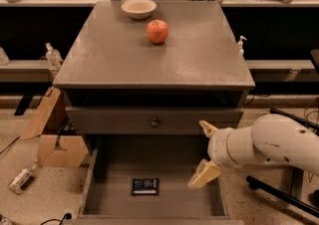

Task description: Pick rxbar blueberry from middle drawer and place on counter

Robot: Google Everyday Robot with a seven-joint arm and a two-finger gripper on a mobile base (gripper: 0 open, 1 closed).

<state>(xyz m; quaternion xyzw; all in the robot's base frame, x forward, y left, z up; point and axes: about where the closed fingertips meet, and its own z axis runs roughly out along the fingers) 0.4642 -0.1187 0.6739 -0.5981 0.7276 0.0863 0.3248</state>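
The rxbar blueberry (145, 186), a flat dark bar with pale text, lies on the floor of the open middle drawer (174, 204), left of centre. My gripper (205, 152) hangs over the drawer's right part, right of the bar and above it, with its two cream fingers spread wide and nothing between them. One finger (204, 174) points down toward the drawer floor, the other sits up by the closed drawer front. The grey counter (149, 59) spreads above.
A red apple (157, 31) and a white bowl (139, 8) sit at the back of the counter. A closed drawer panel with a round knob (155, 122) is above the open drawer. A cardboard box (55, 139) stands on the floor at left.
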